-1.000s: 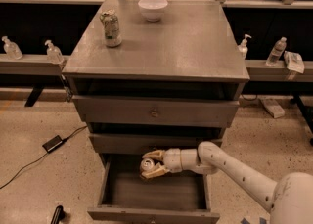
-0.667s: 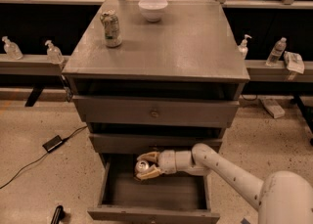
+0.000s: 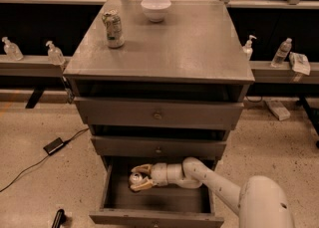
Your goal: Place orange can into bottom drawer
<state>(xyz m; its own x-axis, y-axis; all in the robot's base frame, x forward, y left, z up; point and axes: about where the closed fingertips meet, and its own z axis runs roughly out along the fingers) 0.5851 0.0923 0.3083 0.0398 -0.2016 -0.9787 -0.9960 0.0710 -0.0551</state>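
Note:
The bottom drawer (image 3: 155, 216) of the grey cabinet is pulled open. My gripper (image 3: 137, 177) reaches into it from the right, low over the left part of the drawer's inside. Its cream fingers (image 3: 141, 169) are closed around the orange can (image 3: 135, 178), which is upright with its silver top facing the camera. I cannot tell whether the can touches the drawer floor. My white arm (image 3: 219, 184) runs from the lower right corner into the drawer.
A green-and-white can (image 3: 113, 29) and a white bowl (image 3: 156, 9) stand on the cabinet top (image 3: 189, 48). The two shallower drawers (image 3: 158, 116) above are shut. Bottles (image 3: 281, 53) stand on side shelves. A cable and black adapter (image 3: 53, 146) lie on the floor at the left.
My gripper has moved left and a little deeper into the open drawer, carrying the can with it. Nothing else has moved.

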